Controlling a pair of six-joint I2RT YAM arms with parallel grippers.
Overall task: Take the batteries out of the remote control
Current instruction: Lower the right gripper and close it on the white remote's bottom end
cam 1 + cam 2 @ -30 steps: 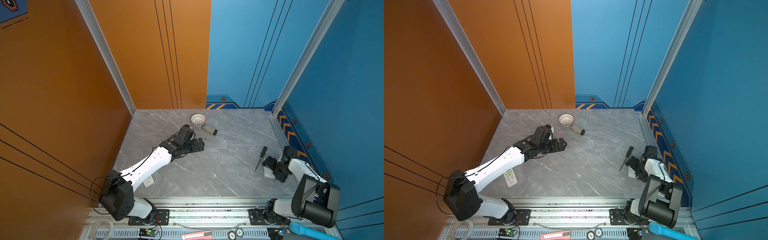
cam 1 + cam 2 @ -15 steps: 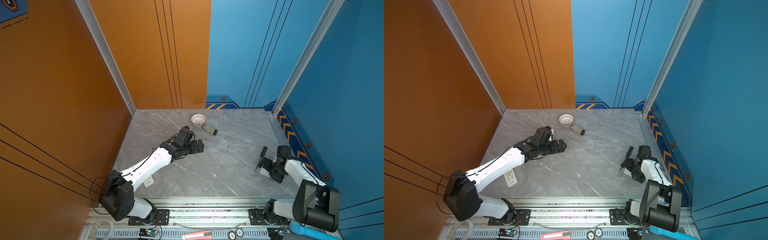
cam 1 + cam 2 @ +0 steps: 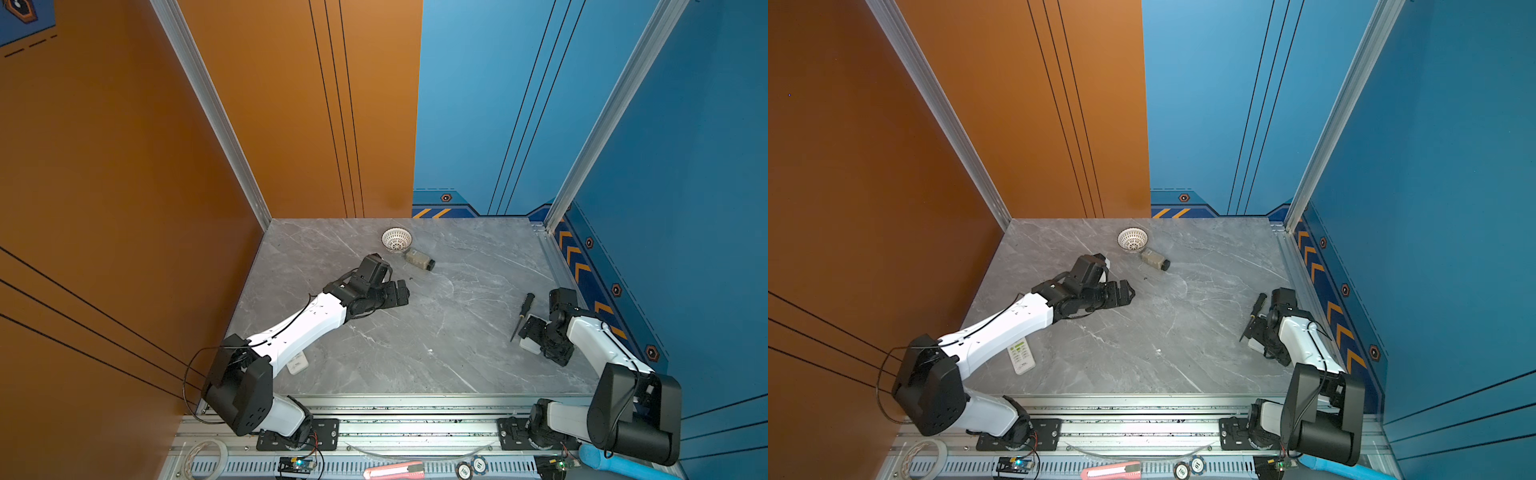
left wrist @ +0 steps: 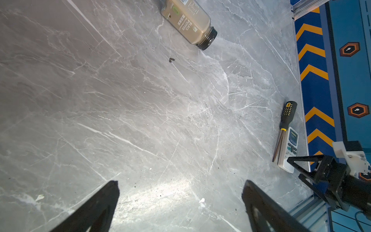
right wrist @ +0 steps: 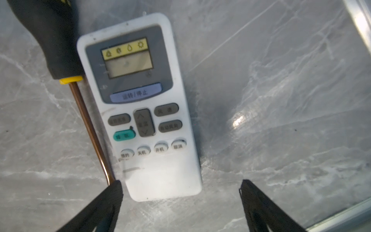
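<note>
Two remotes are on the tabletop. The remote control being addressed lies face up alongside the screwdriver, with their long axes parallel. Its display end is level with the screwdriver's handle and its plain end is level with the screwdriver's tip. The handle appears to touch its display-end corner. A second remote lies well apart from the screwdriver, on the left gripper's side of the table.

No batteries are visible in any view. With the buttons uppermost, the battery compartment is judged to be on the underside, out of sight.

Governing relation: the right gripper sits at the tip end of the screwdriver and looks along the remote control's long axis, with its jaws spread across the short axis. One fingertip is at the screwdriver's tip; contact there cannot be confirmed. The other stands on the side of the remote control away from the screwdriver, clear of the casing. The jaws are wide apart and hold nothing. The right arm is plainly the nearer.

The left gripper is well apart from the screwdriver, over bare tabletop, with its jaws wide apart and empty.

Judgement: the casing must be lifted or turned over before any battery can be reached. Closing from this position risks pinching the screwdriver's shaft together with the casing.
</note>
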